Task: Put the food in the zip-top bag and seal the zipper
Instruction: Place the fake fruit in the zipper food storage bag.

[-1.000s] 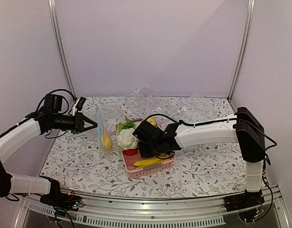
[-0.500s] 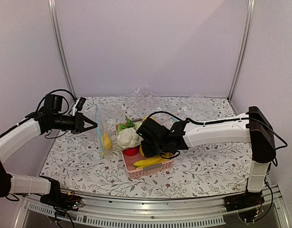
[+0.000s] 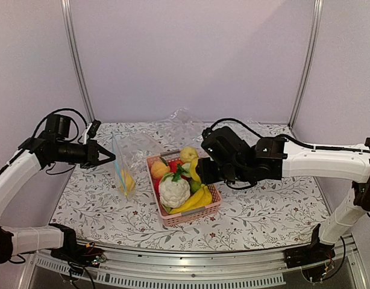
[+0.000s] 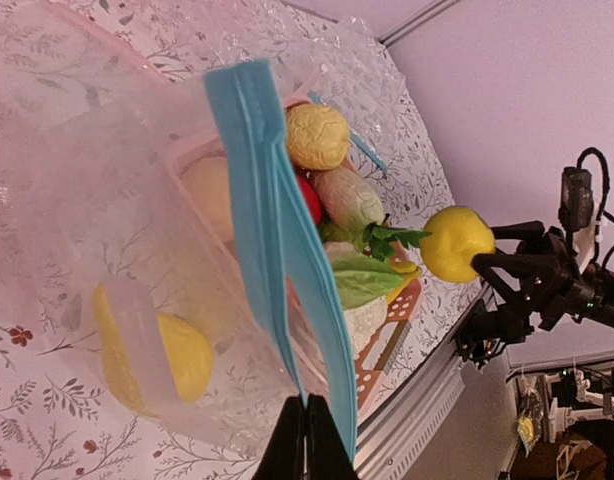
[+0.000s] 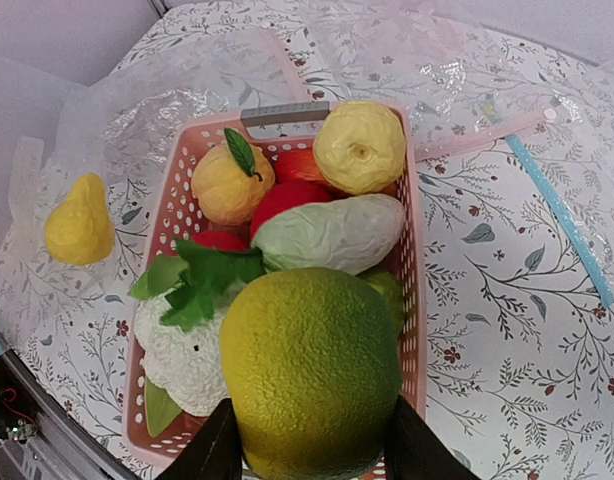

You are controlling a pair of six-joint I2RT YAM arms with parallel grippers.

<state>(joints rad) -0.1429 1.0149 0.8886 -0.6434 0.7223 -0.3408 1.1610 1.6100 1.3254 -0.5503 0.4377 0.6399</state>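
At the near end of the pink lattice basket point(image 3: 188, 220) the white cauliflower point(image 3: 174, 191) now lies in plain sight. The right tool point(image 5: 309, 452), down among the produce a second ago, has come up and drawn back to the right. Its jaws are clamped on either side of a yellow-green, lemon-like toy fruit point(image 5: 312, 365). That fruit hangs clear above the basket's right half, so the pick looks done and only the carry to the bag remains. The fruit is close to round, and I cannot call a long axis for it. To the left, the left tool point(image 4: 307, 440) is pinched tight partway along the light-blue zipper strip point(image 4: 272, 250) of the transparent zip-top bag point(image 4: 117, 230). The bag has shifted slightly leftward, beside the basket over the floral counter point(image 3: 263, 211), with a yellow pear-shaped toy point(image 4: 172, 355) already inside. The zipper's long axis runs straight through the pinch, downward in the top view. Its lips are only narrowly parted, on the bag's side nearest the left tool. Behind, crumpled clear plastic point(image 3: 185, 120) lies by the back wall.
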